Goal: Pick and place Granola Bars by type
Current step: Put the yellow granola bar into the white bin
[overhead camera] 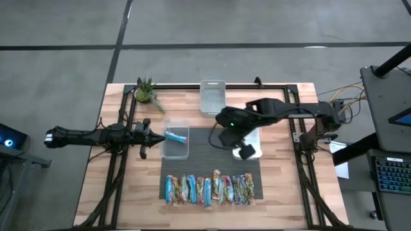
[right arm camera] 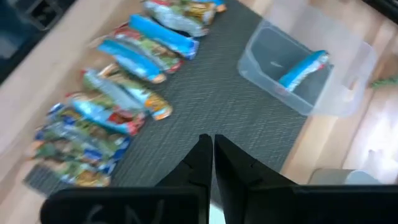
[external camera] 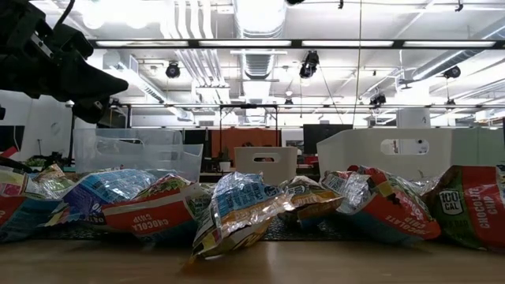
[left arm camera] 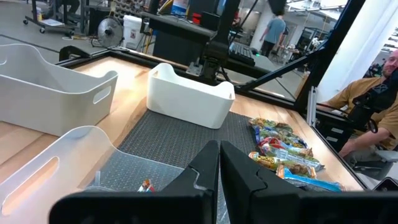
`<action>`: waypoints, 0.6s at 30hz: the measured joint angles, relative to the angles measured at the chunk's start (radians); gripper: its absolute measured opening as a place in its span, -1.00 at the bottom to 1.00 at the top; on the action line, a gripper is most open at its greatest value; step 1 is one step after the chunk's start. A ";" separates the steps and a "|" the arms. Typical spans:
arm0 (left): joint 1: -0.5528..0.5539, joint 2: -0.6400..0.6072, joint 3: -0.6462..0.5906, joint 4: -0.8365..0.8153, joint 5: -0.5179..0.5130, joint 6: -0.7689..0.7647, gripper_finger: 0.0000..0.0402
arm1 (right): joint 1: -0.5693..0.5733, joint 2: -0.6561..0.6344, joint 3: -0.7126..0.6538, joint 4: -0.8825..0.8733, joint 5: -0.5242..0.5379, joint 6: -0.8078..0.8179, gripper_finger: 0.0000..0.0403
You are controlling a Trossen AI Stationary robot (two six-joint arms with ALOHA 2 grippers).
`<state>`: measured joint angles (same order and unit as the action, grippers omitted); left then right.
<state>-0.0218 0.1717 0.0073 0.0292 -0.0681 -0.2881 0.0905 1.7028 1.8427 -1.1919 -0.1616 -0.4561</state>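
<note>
- The Granola Bars (overhead camera: 210,190) lie in a row at the near edge of the table, side by side and touching. Each bar's long side points from the near edge toward the far edge. I think they wait here in a neat line so each is easy to grab
- Behind them is a dark mat (overhead camera: 205,154)
- The right gripper (overhead camera: 226,137) hangs over the mat by a white bin (overhead camera: 252,138). Its fingers are pressed shut and hold nothing
- One blue bar (overhead camera: 175,136) lies in the clear bin (overhead camera: 175,138), already sorted, pointing across the table and a bit tilted
- The left gripper (overhead camera: 150,134) is just beside that bin, fingers shut, holding nothing
- Farthest is a grey bin (overhead camera: 212,96)
</note>
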 joint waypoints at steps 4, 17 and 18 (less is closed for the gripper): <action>0.000 0.000 0.000 0.000 0.000 0.000 -1.00 | 0.065 -0.044 -0.003 -0.066 0.003 -0.018 -0.96; 0.000 0.000 0.000 0.000 0.000 0.000 -1.00 | 0.318 -0.176 -0.043 -0.218 0.003 -0.165 -0.96; 0.000 0.000 0.000 0.000 0.000 0.000 -1.00 | 0.334 -0.187 -0.056 -0.219 0.003 -0.178 -0.96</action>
<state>-0.0219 0.1717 0.0072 0.0292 -0.0679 -0.2882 0.4247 1.5159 1.7871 -1.4105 -0.1585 -0.6337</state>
